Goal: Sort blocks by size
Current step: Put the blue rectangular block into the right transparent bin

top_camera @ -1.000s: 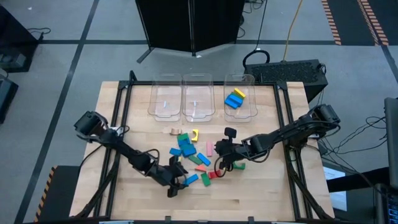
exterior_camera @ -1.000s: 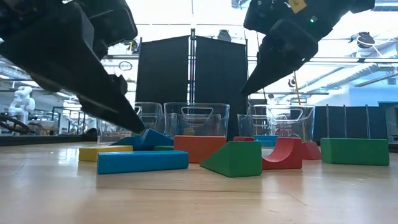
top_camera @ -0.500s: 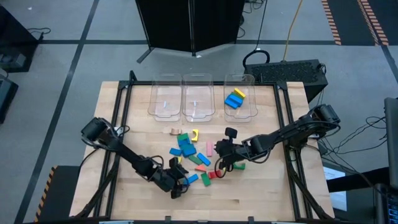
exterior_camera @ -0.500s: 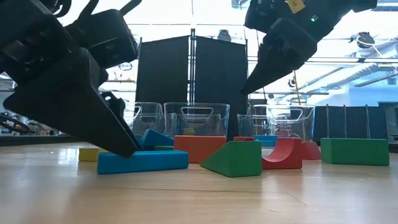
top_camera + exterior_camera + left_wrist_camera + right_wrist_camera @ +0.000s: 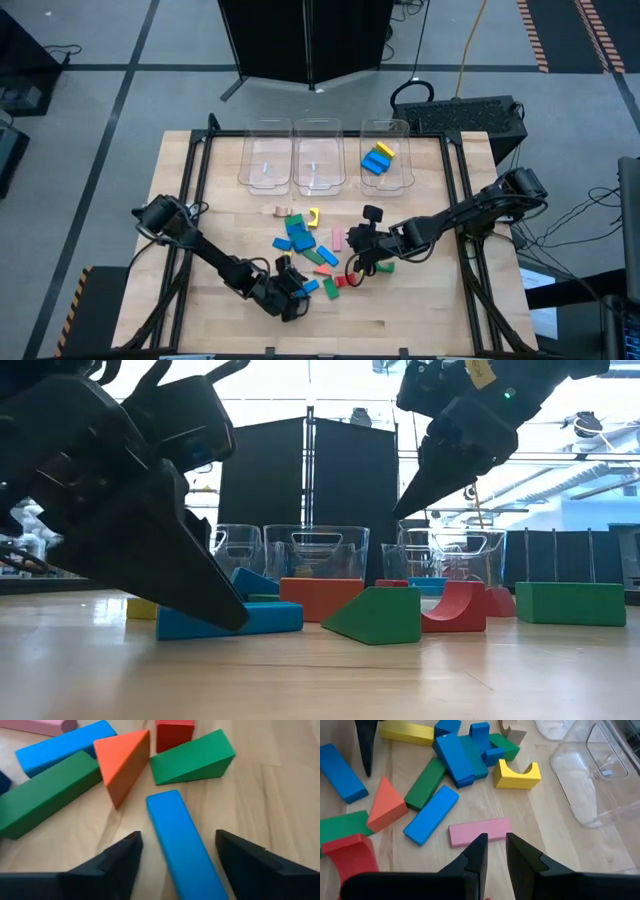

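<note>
The high view looks straight down on the whole table; the low view sits at tabletop height, facing the bins. Each wrist view looks closely past its own fingers: the left gripper straddles a blue block, also seen in the low view.

Bare wood flanks the long blue block; a green wedge and orange triangle crowd its far end.

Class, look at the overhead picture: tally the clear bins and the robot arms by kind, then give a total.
clear bins: 3
robot arms: 2
total: 5
</note>
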You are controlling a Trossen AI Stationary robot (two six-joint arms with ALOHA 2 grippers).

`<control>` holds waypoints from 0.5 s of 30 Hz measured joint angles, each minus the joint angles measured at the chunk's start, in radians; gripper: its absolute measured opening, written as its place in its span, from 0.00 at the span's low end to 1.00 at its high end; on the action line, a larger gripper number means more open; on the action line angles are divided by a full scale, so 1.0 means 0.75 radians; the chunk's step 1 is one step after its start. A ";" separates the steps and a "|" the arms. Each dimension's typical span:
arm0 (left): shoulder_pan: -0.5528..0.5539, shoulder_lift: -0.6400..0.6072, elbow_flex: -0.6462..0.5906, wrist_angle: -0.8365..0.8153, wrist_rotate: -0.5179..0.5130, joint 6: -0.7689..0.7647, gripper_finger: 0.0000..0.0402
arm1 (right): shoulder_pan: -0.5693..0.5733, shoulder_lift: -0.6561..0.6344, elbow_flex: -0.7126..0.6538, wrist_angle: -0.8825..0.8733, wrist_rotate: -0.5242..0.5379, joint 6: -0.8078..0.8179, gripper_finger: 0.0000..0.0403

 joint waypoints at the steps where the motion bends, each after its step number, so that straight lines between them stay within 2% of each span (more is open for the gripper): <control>1: 0.001 0.000 -0.001 -0.004 -0.005 0.000 0.58 | 0.000 0.000 0.000 0.000 0.000 0.000 0.14; 8: 0.003 0.001 -0.004 -0.030 -0.033 0.000 0.32 | 0.000 -0.001 0.000 0.002 0.000 0.009 0.14; 11: 0.004 0.000 -0.004 -0.048 -0.033 0.000 0.28 | 0.001 -0.001 0.000 0.002 0.000 0.009 0.14; 15: 0.006 -0.024 -0.006 -0.060 -0.014 0.006 0.27 | 0.008 -0.001 0.000 0.003 0.001 0.010 0.14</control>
